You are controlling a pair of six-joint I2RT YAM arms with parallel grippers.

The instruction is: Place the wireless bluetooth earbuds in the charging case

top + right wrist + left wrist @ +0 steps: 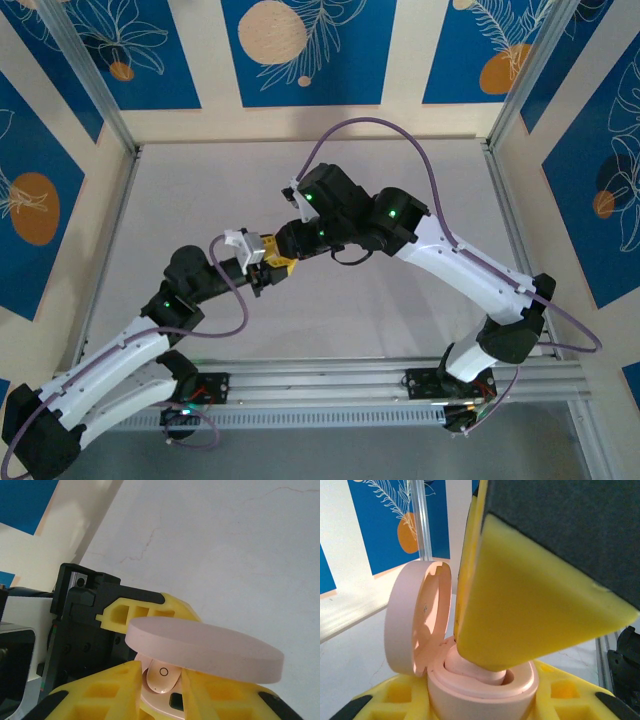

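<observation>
Standing at the table, one sees both arms meet over the middle of the white tabletop (420, 190) in the overhead view.

1. Orientation. The pink earbud (162, 677) sits low and centre in the right wrist view. Its smooth face, marked with a small ring, is turned towards that camera. Its long axis runs roughly up and down the frame with a slight lean. The lower end is sunk in the pink charging case (485, 692), so the full length cannot be told.

2. Position. The bud lies directly between the two yellow fingers (100, 690) of the right gripper (161, 672), just below the hinged lid (200, 650), which is seen edge-on there. In the left wrist view the lid stands open and upright at the left of the frame.

3. Grippers. The right gripper is set narrow, one finger close on each side of the bud. Whether they pinch it or stand just clear cannot be told. In the left wrist view one of these fingers occupies the upper right and reaches down into the mouth of the case. The left gripper (480, 710) is closed on the case body, a finger on each side at the bottom of the frame.
</observation>
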